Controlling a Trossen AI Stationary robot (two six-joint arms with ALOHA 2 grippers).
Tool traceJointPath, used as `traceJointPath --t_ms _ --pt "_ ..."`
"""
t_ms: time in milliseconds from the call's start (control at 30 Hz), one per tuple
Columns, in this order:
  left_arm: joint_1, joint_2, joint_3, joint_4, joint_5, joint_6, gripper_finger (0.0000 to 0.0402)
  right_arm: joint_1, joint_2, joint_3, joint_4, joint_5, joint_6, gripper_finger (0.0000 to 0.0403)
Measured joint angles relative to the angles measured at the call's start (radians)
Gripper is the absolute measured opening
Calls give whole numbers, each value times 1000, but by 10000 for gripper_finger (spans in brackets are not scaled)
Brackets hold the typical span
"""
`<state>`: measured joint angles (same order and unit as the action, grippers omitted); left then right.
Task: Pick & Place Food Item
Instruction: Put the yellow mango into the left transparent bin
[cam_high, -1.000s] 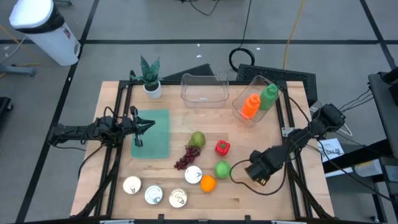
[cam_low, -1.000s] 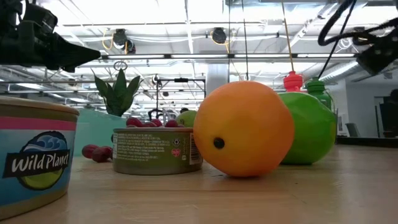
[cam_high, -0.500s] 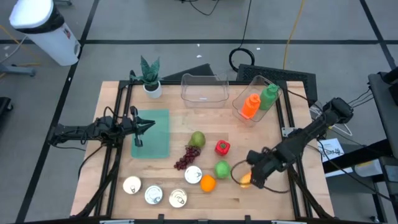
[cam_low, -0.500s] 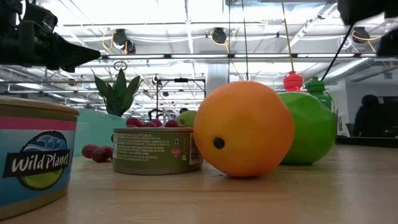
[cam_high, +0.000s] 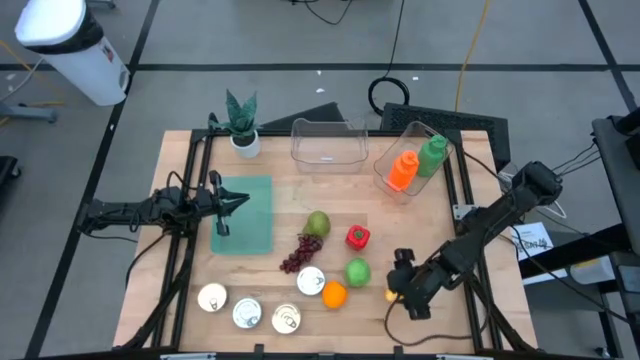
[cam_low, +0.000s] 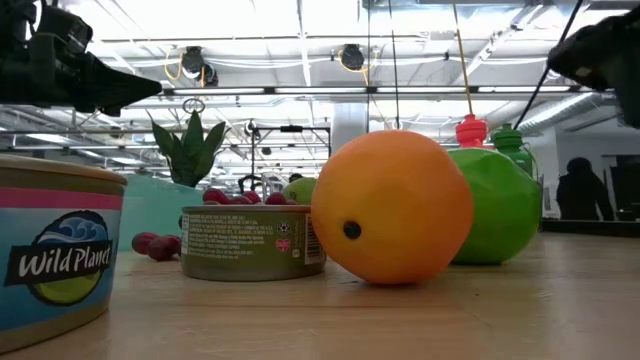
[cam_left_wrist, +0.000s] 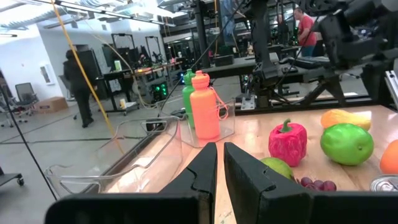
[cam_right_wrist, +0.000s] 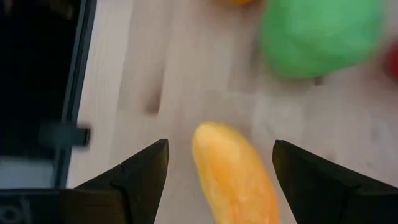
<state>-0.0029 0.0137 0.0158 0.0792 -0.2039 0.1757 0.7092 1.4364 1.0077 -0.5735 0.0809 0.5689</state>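
Note:
A yellow-orange oblong fruit (cam_right_wrist: 236, 174) lies on its side on the wooden table, near the right end of the near edge (cam_high: 391, 294). My right gripper (cam_right_wrist: 221, 146) is open above it, pointing down (cam_high: 403, 287). Its two fingers stand on either side of the fruit with a gap to each. A green round fruit (cam_high: 357, 271) and an orange (cam_high: 334, 294) sit just to its left. My left gripper (cam_high: 237, 200) is shut and waits over the green mat (cam_high: 245, 225).
A red pepper (cam_high: 357, 237), a green pear-like fruit (cam_high: 318, 223), grapes (cam_high: 298, 253) and several tins (cam_high: 247, 313) fill the table's middle and near side. An open clear bin (cam_high: 326, 143), an angled bin with two bottles (cam_high: 408, 160) and a potted plant (cam_high: 241, 125) line the far edge.
My right gripper has moved a little toward the table's near edge and tipped to point more steeply down. The yellow-orange fruit, hidden under it a second ago, now shows between its fingers.

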Motion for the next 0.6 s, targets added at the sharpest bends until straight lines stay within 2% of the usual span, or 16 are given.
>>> traceJointPath --t_ms 133,300,500,600 --pt "0 0 0 0 0 0 42 6 37 0 -28 -54 -46 272" --pt "0 0 0 0 0 0 42 8 92 -3 -91 -56 -54 272" --pt "0 0 0 0 0 0 42 9 107 -123 6 -60 -17 272" --pt "0 0 0 0 0 0 42 8 108 -179 63 -94 16 272"
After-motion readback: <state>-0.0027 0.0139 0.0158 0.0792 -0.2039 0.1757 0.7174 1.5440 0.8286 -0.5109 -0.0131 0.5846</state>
